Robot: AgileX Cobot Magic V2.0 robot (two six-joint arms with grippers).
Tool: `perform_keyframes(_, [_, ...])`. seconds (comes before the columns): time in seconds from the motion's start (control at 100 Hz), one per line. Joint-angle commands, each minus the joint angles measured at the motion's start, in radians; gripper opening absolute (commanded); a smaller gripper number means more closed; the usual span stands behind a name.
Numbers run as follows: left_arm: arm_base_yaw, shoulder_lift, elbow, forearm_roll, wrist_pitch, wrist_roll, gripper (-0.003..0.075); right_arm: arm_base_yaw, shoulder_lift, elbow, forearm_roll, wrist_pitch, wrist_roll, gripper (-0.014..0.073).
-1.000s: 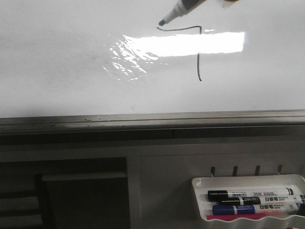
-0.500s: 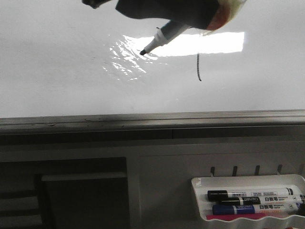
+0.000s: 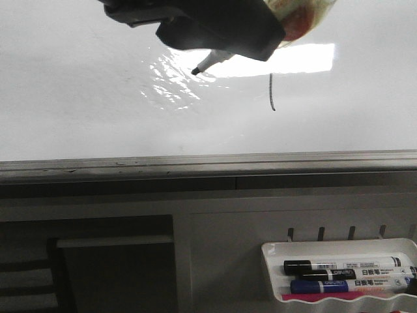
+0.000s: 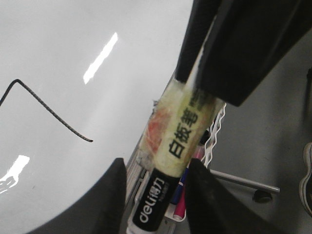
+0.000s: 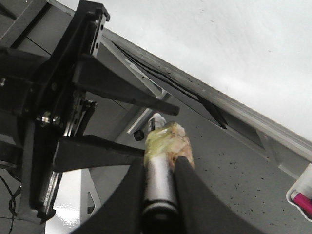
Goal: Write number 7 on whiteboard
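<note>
Between the dark fingers of the left gripper [image 4: 157, 165] stands a black marker [image 4: 153, 204], squeezed tight, with crinkly yellow tape round its middle. The right gripper [image 5: 160, 165] closes on the marker's other end. I think the number 7 [image 4: 44, 109] is done, thin and black on the shiny, smooth whiteboard [image 3: 78, 98]. So keep the tip off the board, because wet ink would smear.
</note>
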Motion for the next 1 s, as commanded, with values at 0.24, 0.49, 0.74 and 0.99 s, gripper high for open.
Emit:
perform_keyframes(0.24, [-0.004, -0.024, -0.038, -0.005, -0.045, -0.002, -0.002, 0.001, -0.008, -0.033, 0.052, -0.017, -0.011, -0.0019])
perform_keyframes(0.49, [0.015, -0.027, -0.038, -0.046, -0.072, -0.008, -0.002, 0.001, -0.008, -0.033, 0.052, -0.017, -0.011, 0.0438])
perform_keyframes(0.74, [0.181, -0.132, 0.052, -0.293, -0.212, -0.013, -0.002, -0.076, -0.057, -0.029, -0.05, -0.031, -0.011, 0.0456])
perform_keyframes(0.99, [0.313, -0.203, 0.164, -0.64, -0.313, -0.013, -0.002, -0.113, -0.093, 0.003, -0.043, -0.121, -0.011, 0.0456])
